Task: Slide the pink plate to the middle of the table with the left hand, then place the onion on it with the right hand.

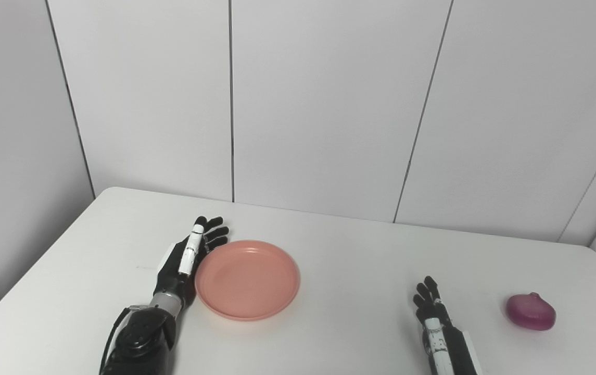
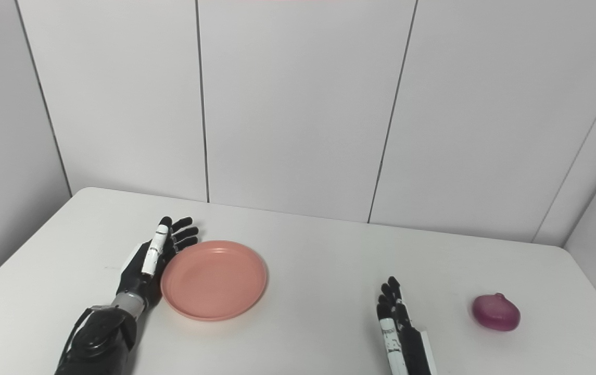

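Pink plate point(image 1: 247, 278) sitting left of surface point(image 1: 350, 245) middle. Left hand point(image 1: 188, 255) resting edge-on against plate's left rim, fingers spread, holding nothing. Advice: keeping palm low on rim, pushing steadily rightward, avoiding tipping plate. Right hand point(image 1: 433, 307) waiting right of plate, fingers extended, empty. Onion point(image 1: 531, 311) lying further right, well apart.

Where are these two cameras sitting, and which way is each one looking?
Left eye view: on the robot's head, looking down and forward over the white table toward the wall; both arms rise from the bottom edge.
Right eye view: beside it, a little to the right, facing the same way, so everything sits further left in the picture.
Both share: the left hand open against the pink plate, the right hand open, apart from the onion.
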